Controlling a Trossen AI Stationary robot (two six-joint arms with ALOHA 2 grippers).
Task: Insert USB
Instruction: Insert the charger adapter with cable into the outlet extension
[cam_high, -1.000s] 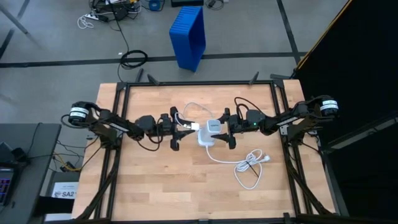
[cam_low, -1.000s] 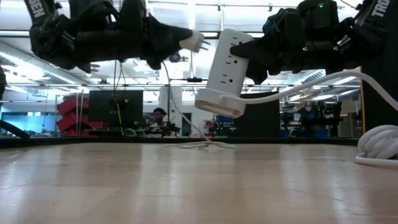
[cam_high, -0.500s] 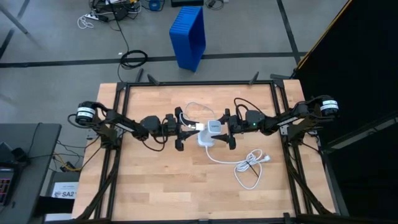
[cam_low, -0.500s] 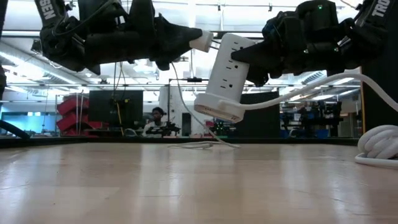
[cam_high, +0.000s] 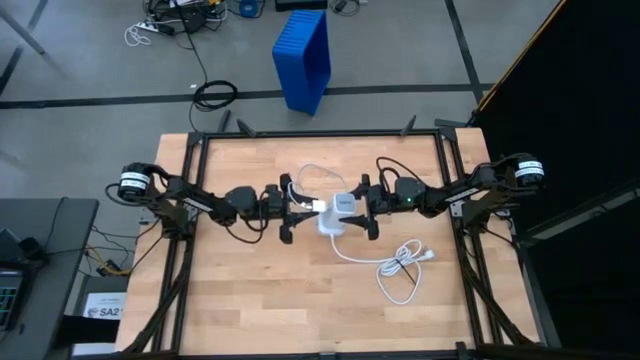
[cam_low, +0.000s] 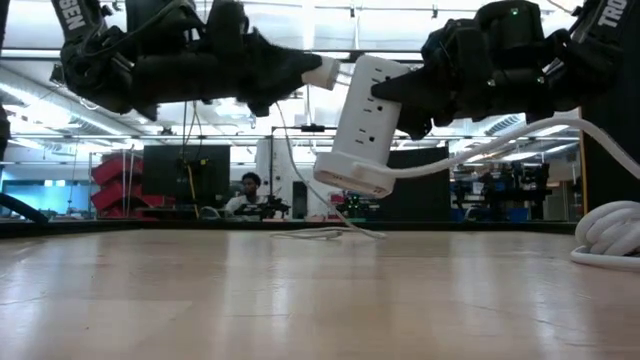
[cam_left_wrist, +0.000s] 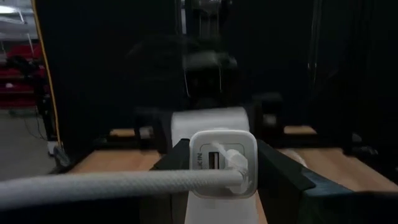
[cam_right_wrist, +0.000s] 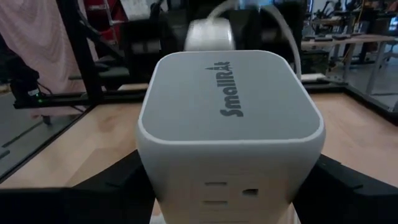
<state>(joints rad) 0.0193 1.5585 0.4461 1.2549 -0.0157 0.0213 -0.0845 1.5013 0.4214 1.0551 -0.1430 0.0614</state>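
Above the middle of the wooden tabletop (cam_high: 250, 290), both arms meet, raised clear of the surface.

Left gripper (cam_low: 300, 70): fingers (cam_left_wrist: 286, 177) closed on a small white charger block (cam_left_wrist: 222, 163), one dark finger on each side of it. The block sits between the fingers with its port face turned back toward the left wrist camera. The USB (cam_left_wrist: 112, 185), a thin white braided cable, is plugged into that port face; its plug (cam_left_wrist: 233, 163) sits just in front of the fingers, between them. From there the cable hangs down and trails to the tabletop behind, visible in the low view (cam_low: 310, 232).

Right gripper (cam_low: 405, 95): fingers closed on the sides of a white socket block (cam_low: 365, 125), held tilted in the air, outlets facing the left gripper. Grey top face reads "SmallRig"-style lettering, partly legible (cam_right_wrist: 227, 93). Thick white power cord (cam_low: 500, 140) leaves its lower end and runs to a coil on the tabletop (cam_high: 400, 268).

Charger block's far end is right at the socket block's upper face; cannot tell whether they touch or whether prongs are seated.

Person seated far behind the tabletop (cam_low: 240, 190).
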